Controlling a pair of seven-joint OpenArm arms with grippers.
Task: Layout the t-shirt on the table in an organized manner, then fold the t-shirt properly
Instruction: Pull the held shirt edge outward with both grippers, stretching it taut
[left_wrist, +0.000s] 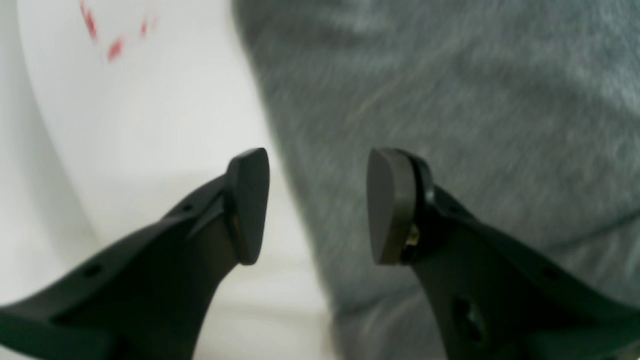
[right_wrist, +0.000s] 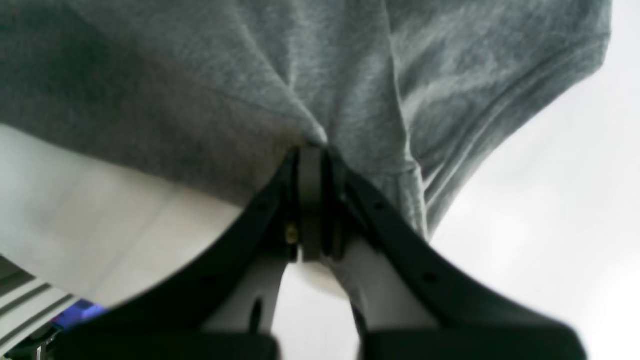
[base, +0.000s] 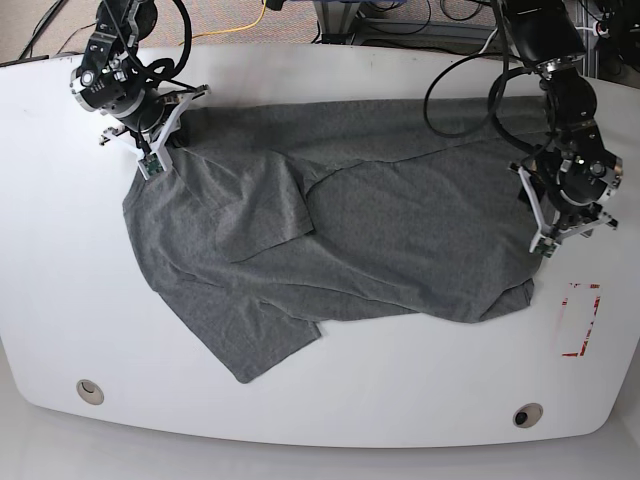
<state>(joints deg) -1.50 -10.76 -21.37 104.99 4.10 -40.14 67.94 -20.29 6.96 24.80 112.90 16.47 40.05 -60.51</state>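
Observation:
The heather-grey t-shirt (base: 380, 230) lies spread and wrinkled across the white table (base: 320, 410), with one sleeve folded over its middle. My right gripper (right_wrist: 312, 150) is shut on a pinched fold of the t-shirt (right_wrist: 200, 75) near its edge; in the base view it sits at the shirt's far left corner (base: 152, 158). My left gripper (left_wrist: 317, 205) is open, hovering over the edge of the t-shirt (left_wrist: 475, 100) where it meets the table (left_wrist: 165, 125), with nothing between its fingers. In the base view it stands at the shirt's right side (base: 543, 243).
A red tape rectangle (base: 578, 320) marks the table right of the shirt, also seen as red marks (left_wrist: 115, 50) in the left wrist view. Two grommet holes (base: 90, 390) (base: 527, 414) sit near the front edge. Cables run behind the table's far edge.

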